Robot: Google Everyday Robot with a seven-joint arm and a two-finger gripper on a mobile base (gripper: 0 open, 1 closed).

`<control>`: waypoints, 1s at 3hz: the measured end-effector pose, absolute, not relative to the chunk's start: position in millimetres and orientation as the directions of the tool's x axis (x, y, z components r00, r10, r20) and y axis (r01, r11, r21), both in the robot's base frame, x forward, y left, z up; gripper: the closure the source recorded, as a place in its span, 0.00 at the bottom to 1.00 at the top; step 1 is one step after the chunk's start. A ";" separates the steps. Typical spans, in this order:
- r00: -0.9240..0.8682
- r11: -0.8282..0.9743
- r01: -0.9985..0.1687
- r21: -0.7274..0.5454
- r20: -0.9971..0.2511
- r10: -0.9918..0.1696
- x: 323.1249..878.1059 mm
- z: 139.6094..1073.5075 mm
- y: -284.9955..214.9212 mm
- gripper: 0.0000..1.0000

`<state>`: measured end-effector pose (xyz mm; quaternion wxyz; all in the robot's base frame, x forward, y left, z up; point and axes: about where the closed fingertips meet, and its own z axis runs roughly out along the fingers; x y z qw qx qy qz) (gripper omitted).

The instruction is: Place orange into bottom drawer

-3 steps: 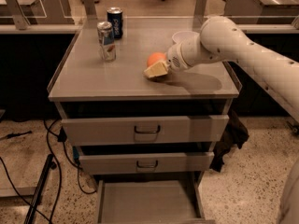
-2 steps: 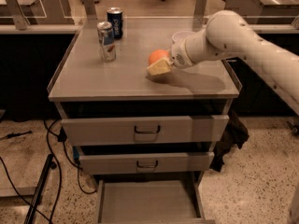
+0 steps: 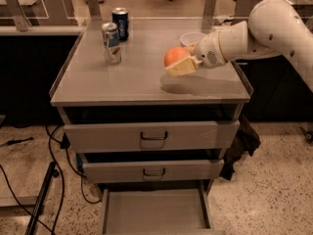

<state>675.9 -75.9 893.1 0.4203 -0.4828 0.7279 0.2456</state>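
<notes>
The orange (image 3: pixel 174 56) is held between the cream fingers of my gripper (image 3: pixel 179 62), lifted a little above the grey cabinet top (image 3: pixel 132 77), right of centre, with its shadow below. The white arm reaches in from the right. The bottom drawer (image 3: pixel 152 212) is pulled open at the foot of the cabinet, its flat grey floor bare. It lies well below and in front of the gripper.
Two drink cans stand at the back left of the top: a silver one (image 3: pixel 111 42) and a blue one (image 3: pixel 120 23). A white bowl (image 3: pixel 191 38) sits behind the gripper. The two upper drawers (image 3: pixel 152 136) (image 3: pixel 152 170) stick out slightly. Cables lie on the floor at left.
The gripper with the orange has risen slightly off the cabinet top and shifted a little to the right.
</notes>
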 end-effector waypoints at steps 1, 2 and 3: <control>-0.180 0.414 -0.909 -0.049 -0.849 -0.496 676.3 893.2 -75.6 1.00; -0.162 0.380 -0.923 -0.056 -0.841 -0.516 638.8 906.8 -79.9 1.00; -0.167 0.386 -0.920 -0.064 -0.828 -0.535 596.0 921.6 -92.8 1.00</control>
